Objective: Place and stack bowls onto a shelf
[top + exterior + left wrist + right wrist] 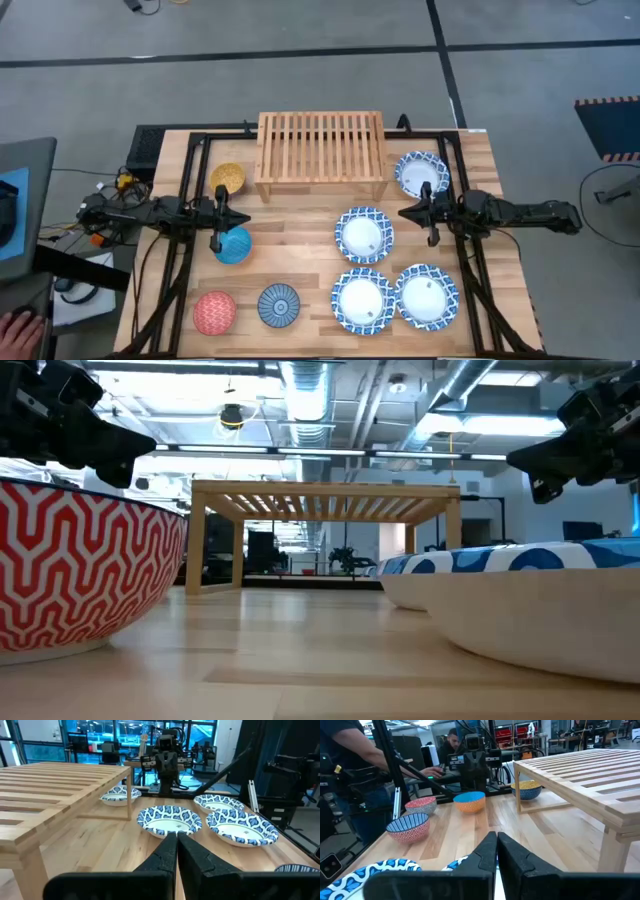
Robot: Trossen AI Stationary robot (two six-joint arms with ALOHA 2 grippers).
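Waiting at the start, by the look of it: no bowl is on the shelf yet and neither arm holds anything.

Nearest, along the front edge, sit the red bowl (pixel 213 312) and dark blue bowl (pixel 278 305) on the left, with two white bowls (pixel 362 301) (pixel 428 296) on the right. A third white bowl (pixel 364 235) lies mid-table.

Further back, the left gripper (pixel 246 219) hangs over the light blue bowl (pixel 232 245), fingers pressed together. Opposite, the right gripper (pixel 404 212) hovers the same way, fingers together, near the fourth white bowl (pixel 421 172). The yellow bowl (pixel 228 179) sits just left of the shelf (pixel 320 148), which stands bare at the far edge.

Next move, I'd judge: spread the fingers, drop onto a rim and lift.

Hard to read: the low view shows the bowls only cropped up close, with the shelf behind and both arm tips in view. A hand shows at the high view's corner, off the table.
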